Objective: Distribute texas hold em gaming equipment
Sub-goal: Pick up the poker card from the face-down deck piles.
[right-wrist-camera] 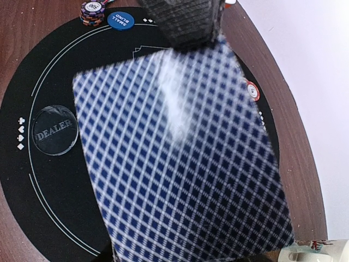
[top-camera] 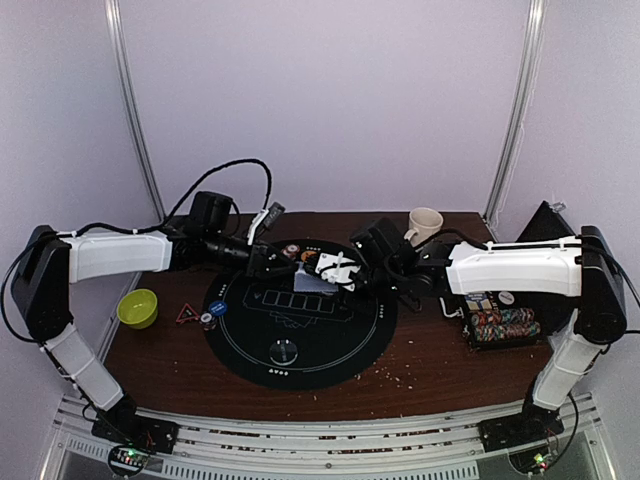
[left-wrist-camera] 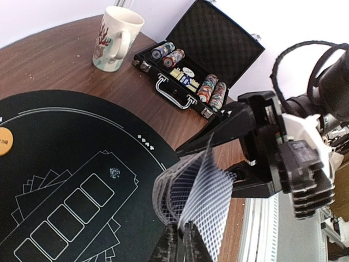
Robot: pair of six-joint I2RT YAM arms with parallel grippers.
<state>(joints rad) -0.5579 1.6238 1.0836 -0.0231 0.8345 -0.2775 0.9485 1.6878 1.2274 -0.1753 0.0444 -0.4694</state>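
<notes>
Left gripper [left-wrist-camera: 179, 248] pinched tight on bent cards [right-wrist-camera: 180, 164]; right gripper [left-wrist-camera: 212, 161] clamps those cards, frame centre, over black mat [top-camera: 300, 340].

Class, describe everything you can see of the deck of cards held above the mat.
The deck of cards is a thin stack with glossy, paper-like backs in a blue-and-white diamond lattice. The faces are hidden. It hangs above the black mat, bowed and slightly fanned. The right end effector clamps one end and the left end effector pinches the opposite edge.
</notes>
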